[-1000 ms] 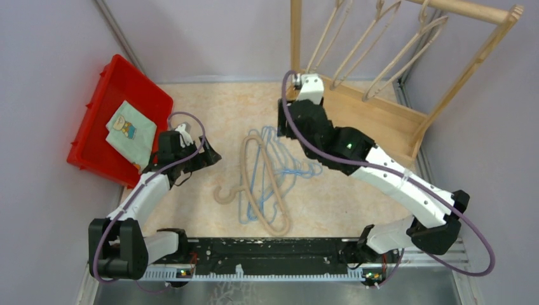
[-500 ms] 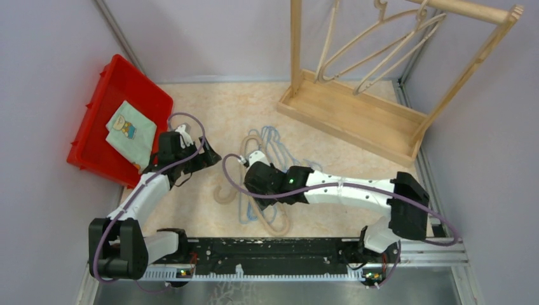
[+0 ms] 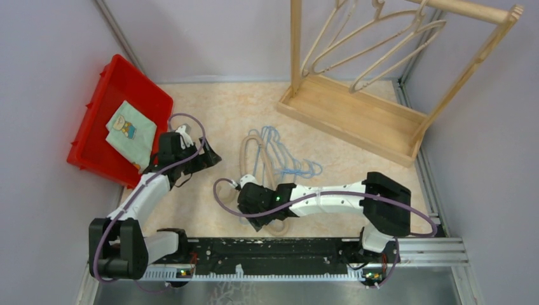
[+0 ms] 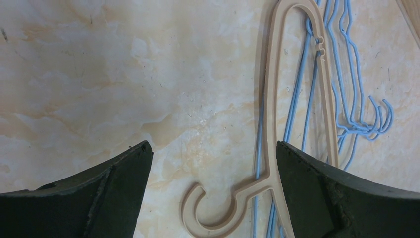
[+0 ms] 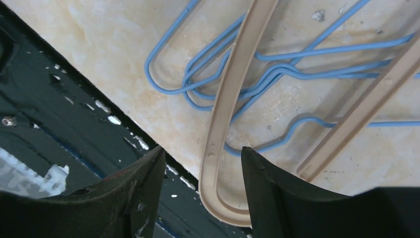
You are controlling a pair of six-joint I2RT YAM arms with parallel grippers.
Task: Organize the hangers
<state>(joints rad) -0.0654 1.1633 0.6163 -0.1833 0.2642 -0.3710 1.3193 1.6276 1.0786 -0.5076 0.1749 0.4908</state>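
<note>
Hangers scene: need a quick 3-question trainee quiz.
1. True or false: the right hand is open, its fingers on either side of the beige hanger at its end.
2. The cloth lies: A) in the red bin; B) on the rack base; C) on a hanger.
3. Fill in: the wire hangers on the table are coloured ___.
Key: 1 true; 2 A; 3 light blue.
</note>
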